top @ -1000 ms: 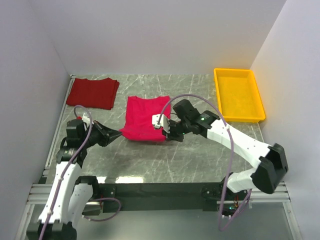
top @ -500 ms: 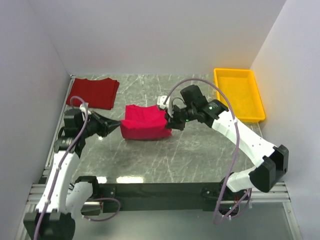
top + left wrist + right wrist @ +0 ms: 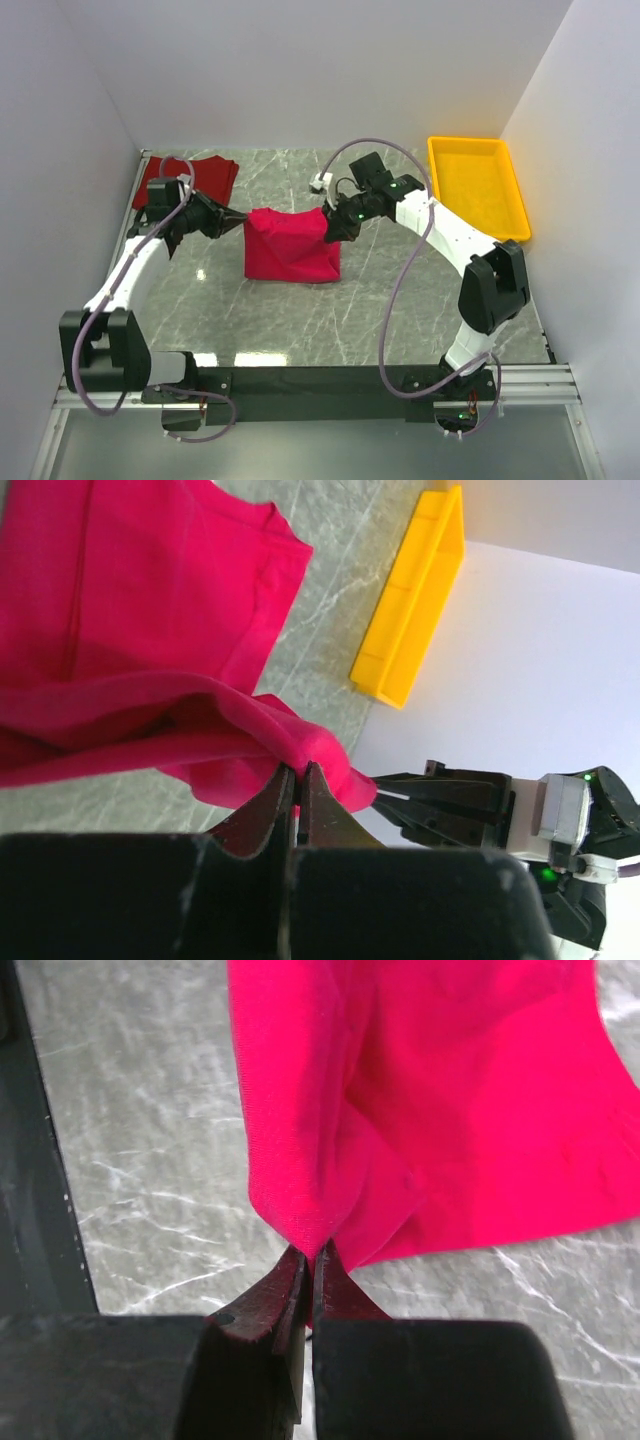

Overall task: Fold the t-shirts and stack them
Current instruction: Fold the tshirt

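The crimson-pink t-shirt point(image 3: 291, 246) hangs lifted over the middle of the table, stretched between both grippers. My left gripper point(image 3: 243, 221) is shut on its left top corner; in the left wrist view its tips point(image 3: 299, 771) pinch a fold of the pink t-shirt point(image 3: 150, 610). On the right top corner my right gripper point(image 3: 327, 230) is shut; the right wrist view shows its tips point(image 3: 312, 1253) clamped on the pink t-shirt point(image 3: 430, 1110). The darker brick-red t-shirt point(image 3: 213, 177) lies folded at the far left corner, partly hidden by my left arm.
A yellow plastic tray point(image 3: 478, 189) sits at the far right of the marble table point(image 3: 400, 300); it also shows in the left wrist view as a yellow tray point(image 3: 412, 600). White walls close in the back and both sides.
Both grippers have moved toward the back of the table, carrying the pink t-shirt's near edge so that it now hangs as a curtain instead of lying flat.
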You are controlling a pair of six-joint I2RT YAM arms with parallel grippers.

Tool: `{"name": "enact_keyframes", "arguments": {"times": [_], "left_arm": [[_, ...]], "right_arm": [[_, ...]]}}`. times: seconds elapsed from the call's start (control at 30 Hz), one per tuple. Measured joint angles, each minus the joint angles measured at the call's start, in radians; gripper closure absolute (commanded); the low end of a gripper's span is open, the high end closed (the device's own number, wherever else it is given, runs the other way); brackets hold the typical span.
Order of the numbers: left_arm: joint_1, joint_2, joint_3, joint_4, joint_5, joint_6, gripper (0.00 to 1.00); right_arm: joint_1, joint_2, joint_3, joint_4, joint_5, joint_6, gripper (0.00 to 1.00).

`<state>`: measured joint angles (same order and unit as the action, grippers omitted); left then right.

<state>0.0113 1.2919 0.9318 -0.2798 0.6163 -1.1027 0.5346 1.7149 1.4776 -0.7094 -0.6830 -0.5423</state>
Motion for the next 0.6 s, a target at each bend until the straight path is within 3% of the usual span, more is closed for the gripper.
{"name": "enact_keyframes", "arguments": {"times": [0.6], "left_arm": [[0.000,0.277,0.132,0.010,-0.002,0.106,1.00]], "right_arm": [[-0.068,0.106,0.158,-0.016,0.028,0.074,1.00]]}}
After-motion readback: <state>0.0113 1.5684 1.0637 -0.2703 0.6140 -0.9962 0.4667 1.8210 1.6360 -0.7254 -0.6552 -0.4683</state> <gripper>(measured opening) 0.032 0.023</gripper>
